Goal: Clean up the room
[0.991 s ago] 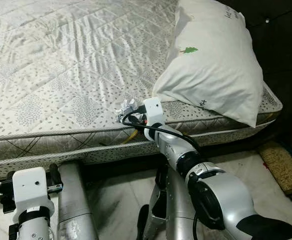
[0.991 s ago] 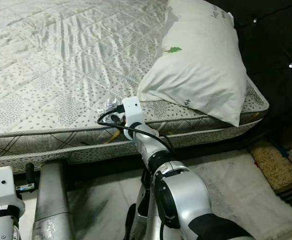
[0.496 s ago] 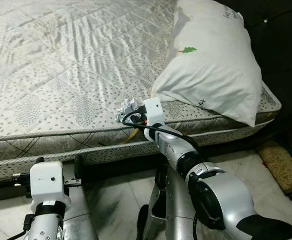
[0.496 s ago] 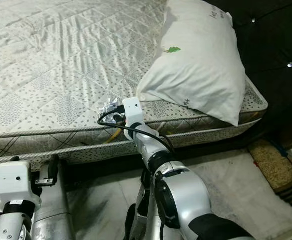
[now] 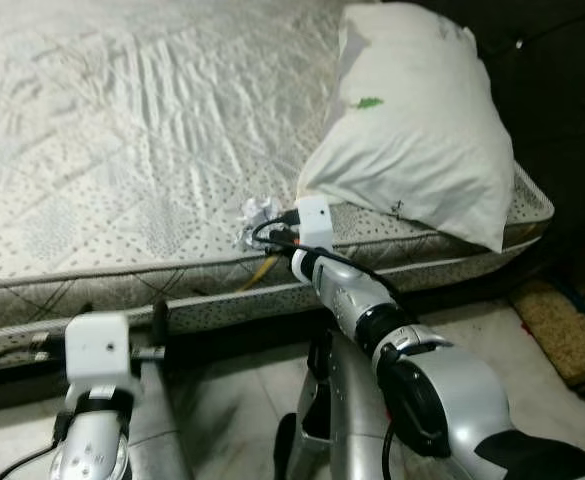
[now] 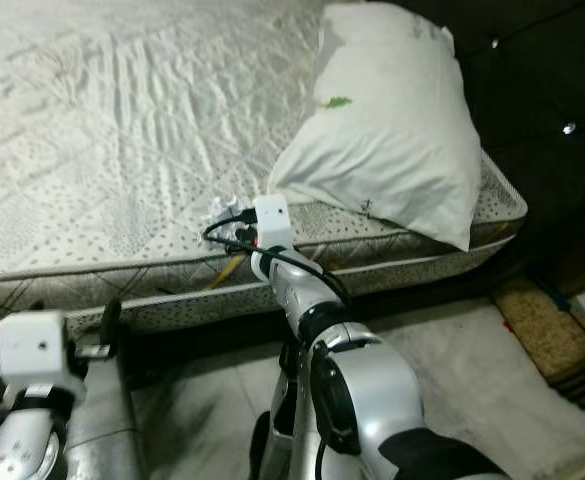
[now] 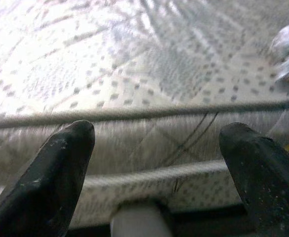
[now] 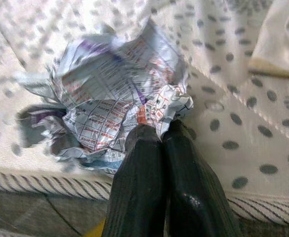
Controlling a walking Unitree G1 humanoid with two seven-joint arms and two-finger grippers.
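Note:
A crumpled printed paper wrapper (image 8: pixel 119 94) lies on the patterned mattress (image 5: pixel 122 150) near its front edge, just left of the white pillow (image 5: pixel 412 130). My right gripper (image 8: pixel 156 134) reaches to it from below the bed edge. Its two black fingers are pressed together, with the tips pinching the paper's near edge. In the left eye view the wrapper (image 5: pixel 255 212) sits just left of the white wrist box. My left gripper (image 7: pixel 159 140) is open, low at the front left, facing the mattress side with nothing between its fingers (image 7: pixel 60 163).
A dark headboard (image 5: pixel 552 90) stands at the right. The pillow overhangs the bed's right corner. A brown mat (image 5: pixel 562 330) lies on the pale tiled floor (image 5: pixel 242 400) by the bed. A yellow strap (image 5: pixel 265 268) hangs at the mattress side.
My left arm has risen and swung rightward toward the bed side. The camera has tilted a little. The right gripper stays at the wrapper.

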